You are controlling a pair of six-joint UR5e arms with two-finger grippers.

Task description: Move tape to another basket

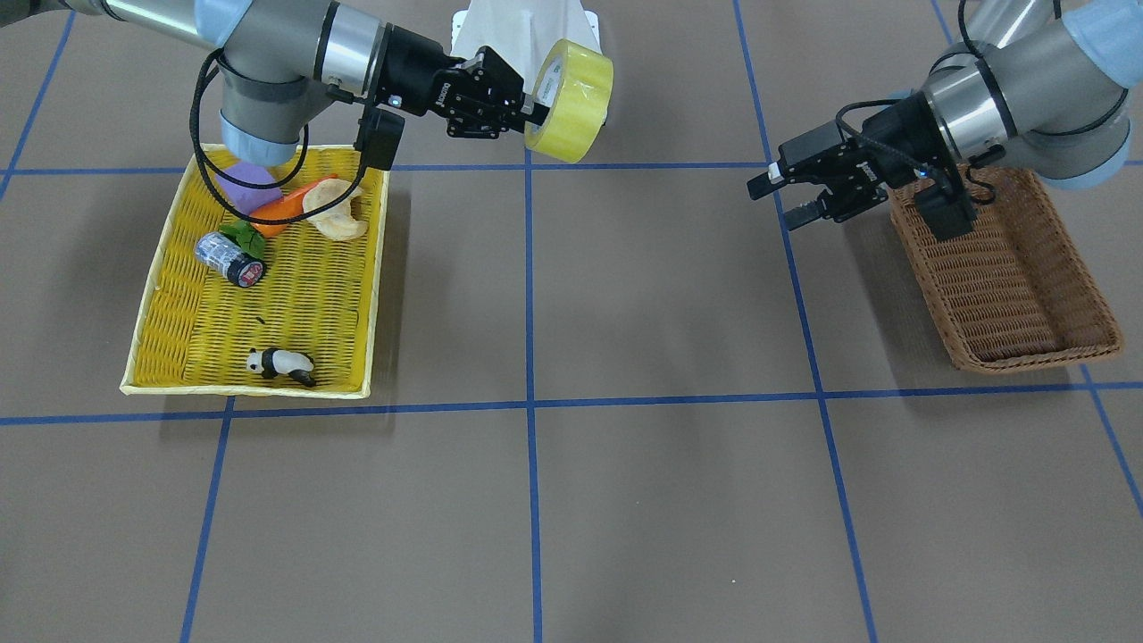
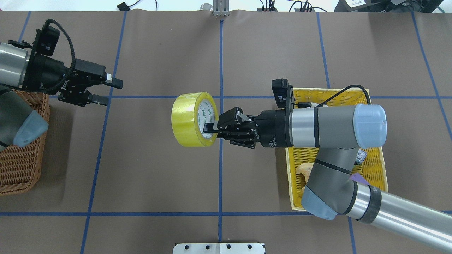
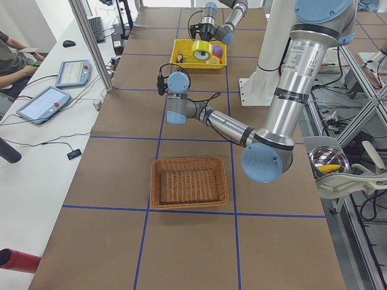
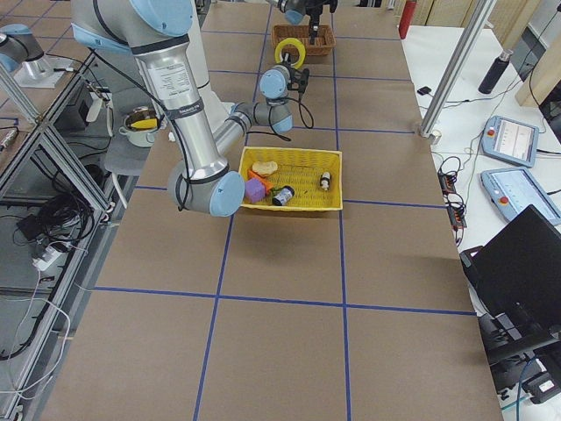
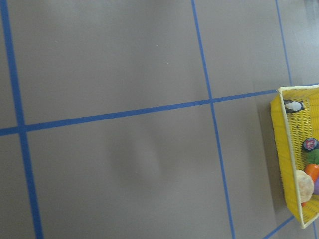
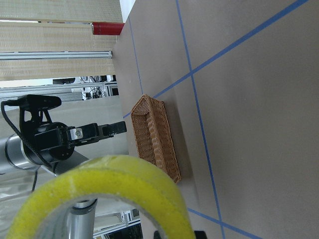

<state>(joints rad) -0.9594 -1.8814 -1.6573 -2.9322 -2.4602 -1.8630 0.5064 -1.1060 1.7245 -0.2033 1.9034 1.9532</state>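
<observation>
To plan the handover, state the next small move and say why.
Probably the left pincer should move a little toward the tape in the right pincer. The roll hangs gripped by its wall over the middle of the table, far from the brown basket, while the left pincer stands open beside that basket, facing the roll.

Behind and below the right gripper, you see a yellow woven tray on the brown table cover, which is crossed by blue grid lines. Nearest the gripper's wrist, a purple block, a toy carrot and a pale bread piece lie bunched together. A grey cylinder with a black-red end sits just beyond them, and a panda figure lies farthest off.
</observation>
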